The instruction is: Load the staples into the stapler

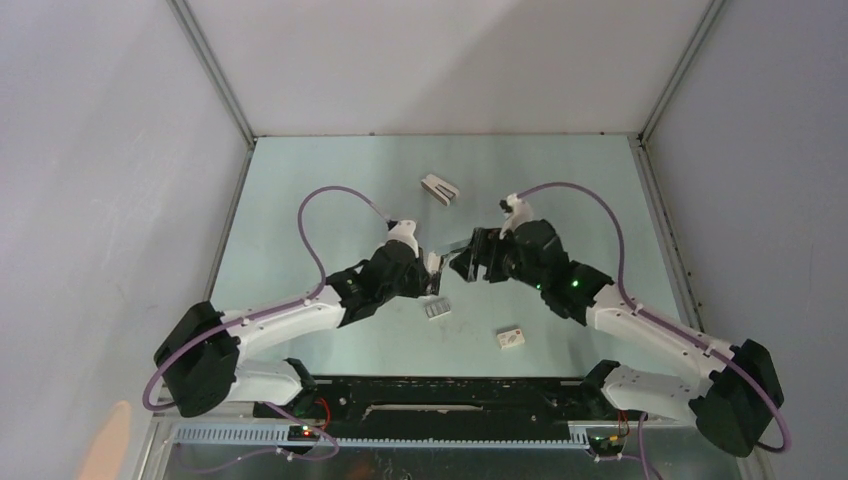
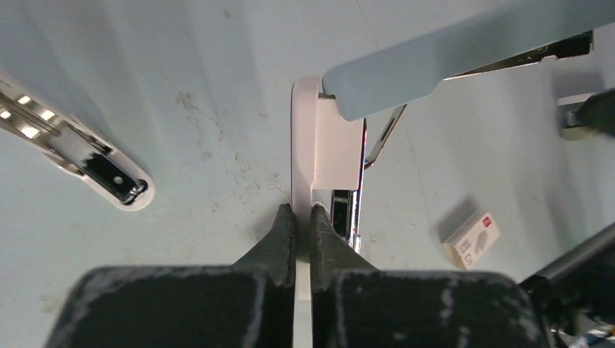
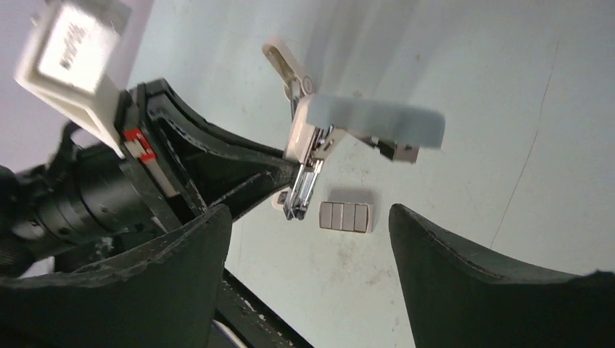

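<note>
Stapler [image 2: 435,61]: white base edge pinched between the near-closed fingers of the left gripper [image 2: 303,212]. The grey-green top is swung open above the metal rail.

Staples [image 3: 346,216]: lying flat on the table [image 1: 330,200], just beside the left gripper. In the wrist view they sit between the fingers of the right gripper [image 3: 306,214], which is spread wide and holds nothing.

White box [image 2: 471,239]: right of the left gripper. Second stapler [image 2: 98,165]: beyond the left gripper.
</note>
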Tool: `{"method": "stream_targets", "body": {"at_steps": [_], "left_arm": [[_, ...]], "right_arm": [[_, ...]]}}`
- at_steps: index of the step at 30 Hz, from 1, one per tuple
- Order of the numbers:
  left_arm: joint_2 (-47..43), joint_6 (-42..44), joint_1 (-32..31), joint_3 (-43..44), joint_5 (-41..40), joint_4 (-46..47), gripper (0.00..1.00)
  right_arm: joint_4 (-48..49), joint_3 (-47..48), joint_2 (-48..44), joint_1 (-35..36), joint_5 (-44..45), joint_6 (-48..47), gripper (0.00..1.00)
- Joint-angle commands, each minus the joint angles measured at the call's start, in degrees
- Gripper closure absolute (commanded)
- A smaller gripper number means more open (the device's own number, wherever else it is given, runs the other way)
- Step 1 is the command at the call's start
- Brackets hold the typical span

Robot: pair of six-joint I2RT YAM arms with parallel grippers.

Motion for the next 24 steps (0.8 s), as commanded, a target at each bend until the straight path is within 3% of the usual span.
{"method": "stream_targets", "body": {"at_steps": [1,9,14,24], "left_arm": [[-3.15,-7.34,1.56,-2.37,7.94,10.20,1.00],[-6.63,-8.76,1.57,-5.69,9.46,15.89,1.00],[-8.31,-8.94,1.61,-7.15,9.45,17.93,1.00],[-8.39,-9.12,2.04,-7.85,9.79,19.38,1.00]], "right_arm": [[7.07,-2.09,0.89,6.33,17.15,3.58,0.18],[16.45,-2.12,8.46,9.14,19.97,3.89,0.24],[19.07,-2.12,11.42,10.23,21.75,4.05,0.34],[21.54,-1.03,14.54,10.95,19.99,1.49,0.75]]}}
